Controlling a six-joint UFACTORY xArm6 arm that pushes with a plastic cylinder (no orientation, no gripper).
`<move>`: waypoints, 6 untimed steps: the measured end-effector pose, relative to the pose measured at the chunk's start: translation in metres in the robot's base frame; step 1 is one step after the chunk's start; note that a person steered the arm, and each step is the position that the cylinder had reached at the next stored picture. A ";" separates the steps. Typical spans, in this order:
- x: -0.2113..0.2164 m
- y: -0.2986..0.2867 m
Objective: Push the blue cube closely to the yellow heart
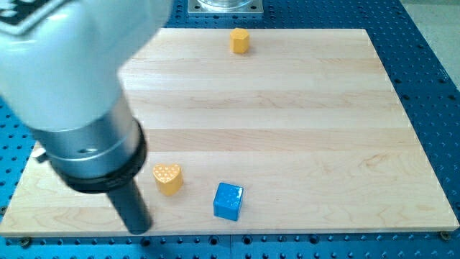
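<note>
The blue cube [228, 201] sits on the wooden board [287, 122] near the view's bottom edge, a little left of centre. The yellow heart [167, 178] lies just up and to the left of it, with a small gap between them. My tip [139, 228] is at the board's bottom edge, to the left of and below the heart, and well left of the cube. It touches neither block.
A yellow hexagonal block [239, 40] stands near the board's top edge, centre. The arm's large grey body [65, 79] covers the view's upper left and hides that part of the board. A blue perforated table [431, 72] surrounds the board.
</note>
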State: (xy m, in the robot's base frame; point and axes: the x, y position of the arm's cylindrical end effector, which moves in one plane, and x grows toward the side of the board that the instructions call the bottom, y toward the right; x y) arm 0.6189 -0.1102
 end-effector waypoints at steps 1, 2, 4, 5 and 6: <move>0.000 0.073; -0.001 0.150; -0.032 0.195; -0.046 0.138; -0.045 0.089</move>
